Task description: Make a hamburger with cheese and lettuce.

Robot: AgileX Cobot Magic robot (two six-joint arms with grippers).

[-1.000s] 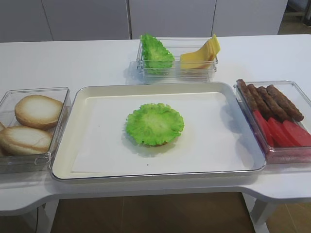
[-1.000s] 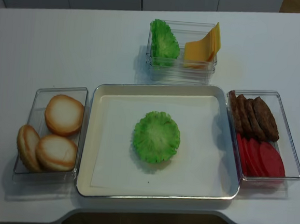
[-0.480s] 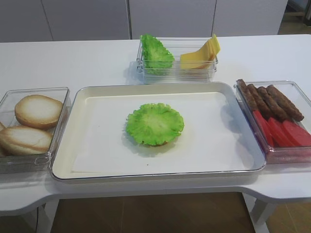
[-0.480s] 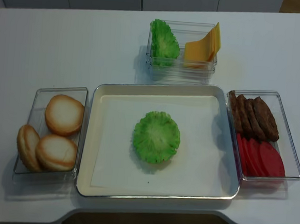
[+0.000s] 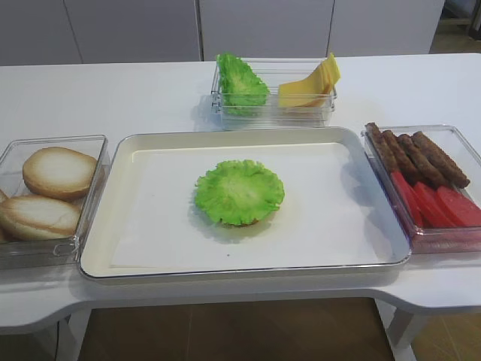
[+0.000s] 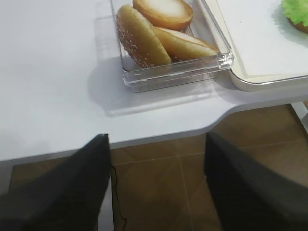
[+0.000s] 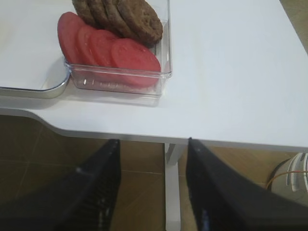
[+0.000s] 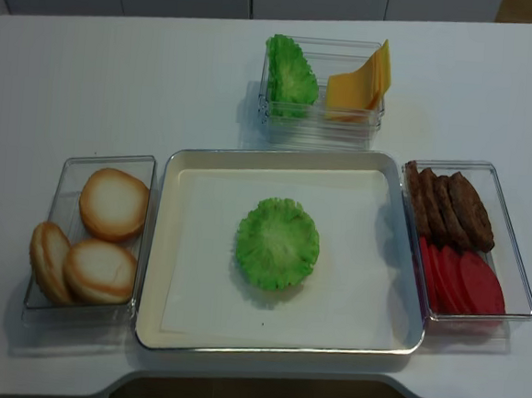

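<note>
Nothing on the table has shifted since a second ago; the ruffled green lettuce leaf lies as before at the centre of the cream rectangular metal tray, hiding all but a sliver of the hamburger bun half under it. Neither arm appears in the two high views. Only the wrist views show them: the right gripper hangs beyond the table's near edge, over brown floor, its two dark fingers spread wide apart and holding nothing; the left gripper hangs likewise off the near edge, fingers parted and empty. From the right gripper, the clear plastic box of red slices and brown patties sits at about 11 o'clock; from the left gripper, the clear plastic box of golden bun halves sits at 12, with the lettuce-topped hamburger at 1 o'clock, well apart. At the tray's 12 o'clock, a clear bin holds spare lettuce leaves and fanned yellow-orange cheese slices.
</note>
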